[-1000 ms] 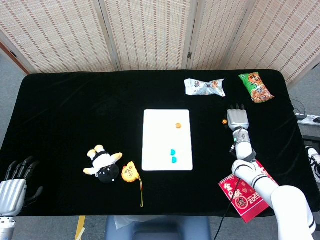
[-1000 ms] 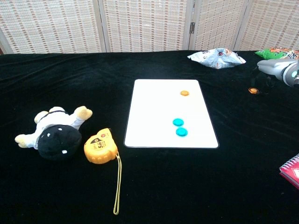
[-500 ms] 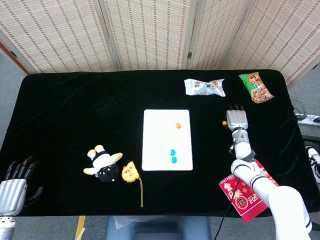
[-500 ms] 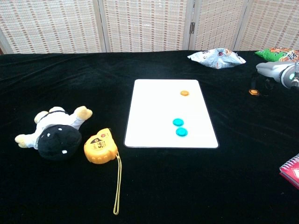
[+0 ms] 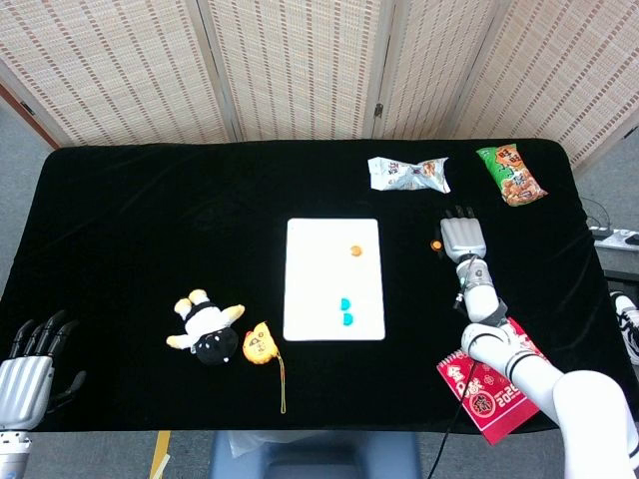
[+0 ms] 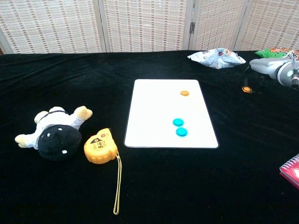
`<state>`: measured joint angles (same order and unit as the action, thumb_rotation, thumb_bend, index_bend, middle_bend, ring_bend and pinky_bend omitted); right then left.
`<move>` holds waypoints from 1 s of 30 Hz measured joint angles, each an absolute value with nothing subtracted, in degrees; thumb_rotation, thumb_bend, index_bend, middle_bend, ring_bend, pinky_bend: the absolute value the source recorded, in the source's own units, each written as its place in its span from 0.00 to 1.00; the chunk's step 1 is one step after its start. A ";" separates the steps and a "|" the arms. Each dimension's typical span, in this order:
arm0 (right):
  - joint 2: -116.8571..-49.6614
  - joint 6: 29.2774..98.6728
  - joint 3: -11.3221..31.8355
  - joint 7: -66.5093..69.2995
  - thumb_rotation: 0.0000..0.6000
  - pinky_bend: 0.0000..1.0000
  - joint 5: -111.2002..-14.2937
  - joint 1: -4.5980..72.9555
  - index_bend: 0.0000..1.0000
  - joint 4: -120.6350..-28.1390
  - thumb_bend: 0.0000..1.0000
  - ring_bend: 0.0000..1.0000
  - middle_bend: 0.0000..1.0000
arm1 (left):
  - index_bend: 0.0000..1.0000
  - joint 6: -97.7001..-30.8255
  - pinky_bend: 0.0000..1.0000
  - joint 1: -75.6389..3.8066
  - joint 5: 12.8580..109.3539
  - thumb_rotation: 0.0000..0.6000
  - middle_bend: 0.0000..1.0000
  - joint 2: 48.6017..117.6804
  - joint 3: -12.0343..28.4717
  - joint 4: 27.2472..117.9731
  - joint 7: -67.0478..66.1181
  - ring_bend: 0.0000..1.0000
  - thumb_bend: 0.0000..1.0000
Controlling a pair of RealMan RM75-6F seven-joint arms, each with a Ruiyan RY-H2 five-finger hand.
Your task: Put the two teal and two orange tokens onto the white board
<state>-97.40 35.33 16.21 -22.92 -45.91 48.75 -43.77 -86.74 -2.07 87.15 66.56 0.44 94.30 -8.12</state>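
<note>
Meanwhile, three round plastic tokens lay on the flat white rectangular board (image 5: 333, 279) at the middle of the black-draped table (image 5: 150, 220).

One orange token (image 5: 354, 250) and two teal tokens, one (image 6: 177, 122) just beside the other (image 6: 181, 132), sat on the board's right half. A second orange token (image 6: 245, 89) sat off the board to its right, at the fingertips of the robot's right hand (image 5: 462, 238); whether the hand pinched it could not be told. The left hand (image 5: 28, 374) hung above the near left table edge, fingers apart, holding nothing. A black-and-white plush toy (image 6: 53, 133) and a yellow tape measure (image 6: 98, 147) lay left of the board.
</note>
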 measured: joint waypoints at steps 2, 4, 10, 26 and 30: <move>-96.08 36.19 16.16 -22.33 1.00 0.00 -47.03 48.48 0.47 -47.19 0.27 0.02 0.14 | 0.17 -86.81 0.00 -2.05 87.23 1.00 0.09 66.57 0.41 94.32 -8.09 0.13 0.36; -94.58 37.12 16.06 -21.80 1.00 0.00 -48.33 48.26 0.47 -51.47 0.27 0.02 0.14 | 0.17 -86.93 0.00 -1.97 87.25 1.00 0.09 66.55 0.37 94.32 -8.03 0.13 0.36; -91.96 39.73 15.23 -22.08 1.00 0.00 -51.87 48.70 0.47 -62.34 0.27 0.02 0.14 | 0.17 -87.20 0.00 -1.66 87.17 1.00 0.09 66.40 0.23 94.23 -7.74 0.13 0.36; -97.95 41.13 13.96 -29.26 1.00 0.00 -48.74 55.23 0.47 -61.77 0.27 0.01 0.14 | 0.17 -86.74 0.00 -1.54 86.71 1.00 0.09 66.66 0.12 93.41 -7.14 0.13 0.36; -99.23 41.10 13.78 -30.19 1.00 0.00 -47.52 56.21 0.47 -60.01 0.27 0.01 0.14 | 0.17 -86.65 0.00 -1.53 86.54 1.00 0.09 66.69 0.13 93.22 -7.03 0.13 0.36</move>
<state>-99.23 41.10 13.78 -30.19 -47.52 56.21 -60.01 -86.65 -1.53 86.54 66.69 0.13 93.22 -7.03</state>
